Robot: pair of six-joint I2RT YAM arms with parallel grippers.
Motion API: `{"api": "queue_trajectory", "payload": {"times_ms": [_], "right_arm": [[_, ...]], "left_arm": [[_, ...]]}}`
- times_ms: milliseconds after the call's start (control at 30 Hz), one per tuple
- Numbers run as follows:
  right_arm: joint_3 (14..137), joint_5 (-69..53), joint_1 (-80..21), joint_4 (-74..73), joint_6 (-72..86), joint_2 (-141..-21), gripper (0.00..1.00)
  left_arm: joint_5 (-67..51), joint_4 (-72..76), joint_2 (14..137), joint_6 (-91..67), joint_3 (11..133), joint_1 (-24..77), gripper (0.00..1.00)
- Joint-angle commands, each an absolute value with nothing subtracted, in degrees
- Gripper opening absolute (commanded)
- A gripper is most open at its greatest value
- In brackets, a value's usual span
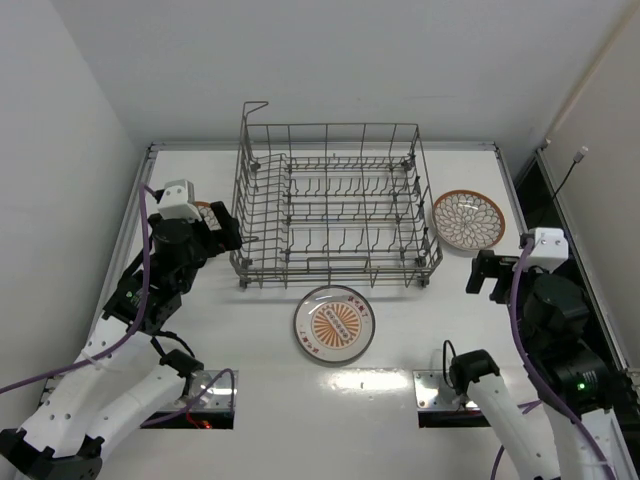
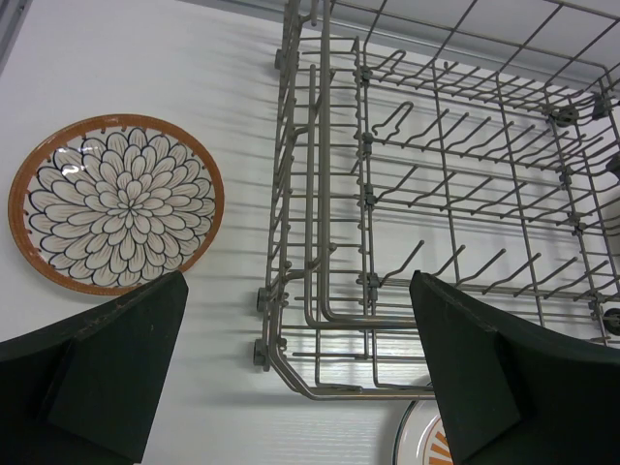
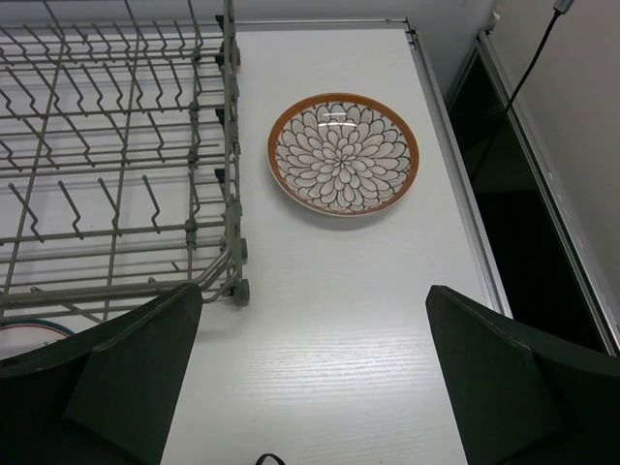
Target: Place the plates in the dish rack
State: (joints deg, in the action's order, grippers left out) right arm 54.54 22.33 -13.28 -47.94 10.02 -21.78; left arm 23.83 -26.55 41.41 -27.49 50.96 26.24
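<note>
Top external view: we note white table (image 1: pixel 420 330) with grey wire dish rack (image 1: pixel 335 205) at centre. We count three plates flat on table, all outside rack: sunburst plate (image 1: pixel 335 324) just before rack's near side, petal-pattern plate (image 3: pixel 344 153) beside rack's right end, second petal plate (image 2: pixel 116 203) beside left end. Left gripper (image 2: pixel 297 291) fingers spread wide, grasping nothing, over rack's left corner. Right gripper (image 3: pixel 315 291) likewise released, above bare table near petal-pattern plate.

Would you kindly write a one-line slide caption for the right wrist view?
Right gripper open above the table, a petal-patterned plate lying flat beside the empty dish rack.
</note>
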Motion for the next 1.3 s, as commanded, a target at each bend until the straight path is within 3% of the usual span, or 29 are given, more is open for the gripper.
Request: {"api": "queue_trajectory", "payload": {"times_ms": [0, 233, 400, 633, 1033, 1267], "right_arm": [[53.96, 21.62, -13.62, -45.44, 9.32, -23.12, 1.00], [53.96, 27.59, -16.25, -45.97, 12.21, -21.36, 1.00], [49.75, 41.92, -17.40, -46.67, 22.32, -18.90, 1.00], [61.33, 51.40, -17.40, -50.35, 29.69, -41.37, 1.00], [78.90, 37.98, -9.50, -46.23, 28.57, -70.73, 0.99], [81.47, 23.50, 6.20, -45.18, 25.05, -82.52, 0.90]], "left_arm": [[24.43, -25.58, 40.52, -27.77, 53.26, 26.72, 1.00], [23.91, -25.58, 40.52, -27.77, 53.26, 26.72, 1.00], [23.91, -25.58, 40.52, -27.77, 53.26, 26.72, 1.00], [23.38, -25.58, 40.52, -27.77, 53.26, 26.72, 1.00], [22.85, -25.58, 41.04, -27.25, 53.26, 26.72, 1.00], [22.32, -25.58, 41.57, -27.25, 53.26, 26.72, 1.00]]}}
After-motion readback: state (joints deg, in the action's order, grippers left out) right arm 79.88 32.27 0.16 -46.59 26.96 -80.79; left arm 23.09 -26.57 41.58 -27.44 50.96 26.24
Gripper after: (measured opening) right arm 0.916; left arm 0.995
